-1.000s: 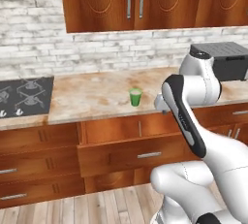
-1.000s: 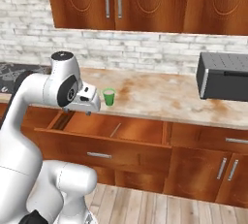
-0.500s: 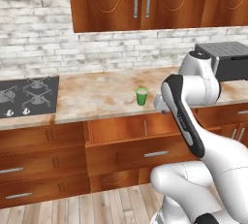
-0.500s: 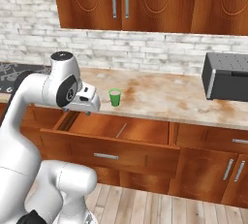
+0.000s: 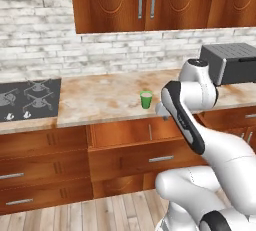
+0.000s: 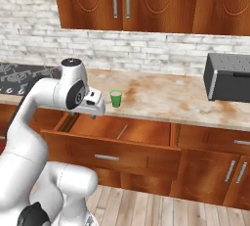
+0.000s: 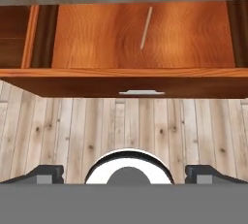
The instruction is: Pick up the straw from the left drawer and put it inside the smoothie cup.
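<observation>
Hand view: gripper (image 7: 124, 172) jaws spread wide, nothing between them, pointing down over wood floor (image 7: 121, 126) in front of pulled-out drawer (image 7: 131, 80). Straw (image 7: 146, 27) lies on drawer bottom, ahead of fingertips, well apart from them. Right base view: green cup (image 6: 115, 98) stands on counter (image 6: 161, 95), beyond gripper (image 6: 95, 114), behind drawer (image 6: 112, 149).

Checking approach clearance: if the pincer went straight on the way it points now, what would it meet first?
Probably the wooden floor just before the open left drawer; the straw lies off that line. Depth is unclear.
</observation>
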You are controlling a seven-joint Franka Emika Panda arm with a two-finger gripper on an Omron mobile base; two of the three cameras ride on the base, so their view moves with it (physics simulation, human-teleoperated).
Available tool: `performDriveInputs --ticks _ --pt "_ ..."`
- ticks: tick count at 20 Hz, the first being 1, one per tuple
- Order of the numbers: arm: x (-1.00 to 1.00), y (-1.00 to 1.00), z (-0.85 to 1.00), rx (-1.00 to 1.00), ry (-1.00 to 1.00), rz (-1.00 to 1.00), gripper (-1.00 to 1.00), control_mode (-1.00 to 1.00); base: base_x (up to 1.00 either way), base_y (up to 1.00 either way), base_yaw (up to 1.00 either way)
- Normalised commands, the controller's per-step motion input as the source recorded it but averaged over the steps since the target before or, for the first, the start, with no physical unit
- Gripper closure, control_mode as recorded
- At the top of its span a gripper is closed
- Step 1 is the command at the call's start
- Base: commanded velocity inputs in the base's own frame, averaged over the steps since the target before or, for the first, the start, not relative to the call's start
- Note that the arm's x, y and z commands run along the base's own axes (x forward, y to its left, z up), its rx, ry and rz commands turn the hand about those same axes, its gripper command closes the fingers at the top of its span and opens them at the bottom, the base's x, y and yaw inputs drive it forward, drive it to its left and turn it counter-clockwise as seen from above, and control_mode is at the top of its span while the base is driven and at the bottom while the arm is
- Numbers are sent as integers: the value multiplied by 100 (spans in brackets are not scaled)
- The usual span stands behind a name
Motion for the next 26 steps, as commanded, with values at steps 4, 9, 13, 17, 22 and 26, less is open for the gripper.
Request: performDriveInputs --ticks 4,9,13,17,22,26 --pt "43 0 -31 0 10 0 -100 -100 0 0 0" --pt "43 0 -42 0 12 0 -100 -100 0 0 0" --pt "39 0 -55 0 15 0 -100 -100 0 0 0" --pt "28 -1 -49 0 10 0 -100 -100 0 0 0" --pt "17 -8 -42 0 3 0 -100 -100 0 0 0" --pt "14 -13 -34 0 0 0 -100 -100 0 0 0"
